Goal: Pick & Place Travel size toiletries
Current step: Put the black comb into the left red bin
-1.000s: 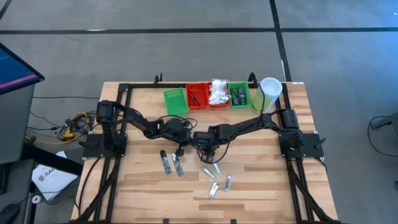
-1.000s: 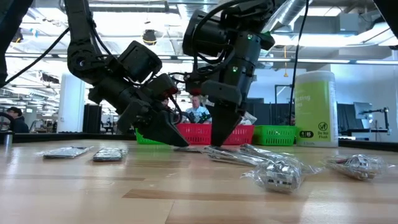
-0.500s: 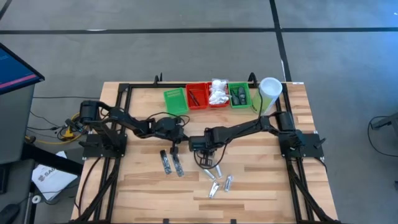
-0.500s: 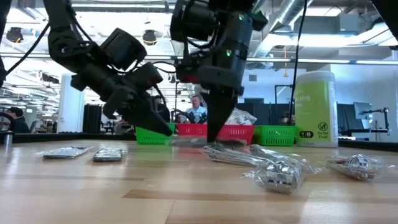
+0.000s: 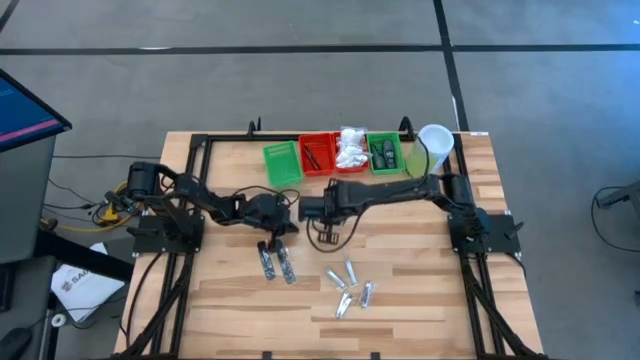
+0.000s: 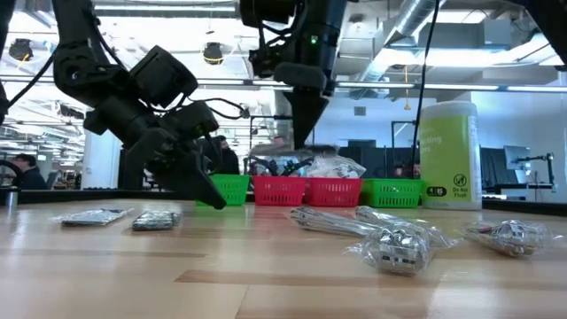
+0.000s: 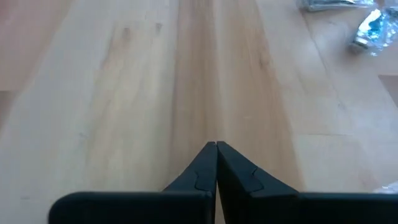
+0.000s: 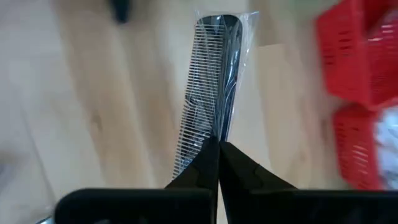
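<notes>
Our right pincer pinches the wrapped black comb at one end; it seems light, stiff, its film slippery.

Open-plan robotics lab, exposed silver ceiling ducts, strip lighting, a seated person at far benches, pale wooden worktop on grey concrete floor.

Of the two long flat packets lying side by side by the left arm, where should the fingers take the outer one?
Probably across its narrow width at mid-length, coming straight down. The outer packet lies flat, so only its long edges offer purchase. Its neighbour lies close, leaving a slim gap for one finger. The left gripper is shut and must open first.
</notes>
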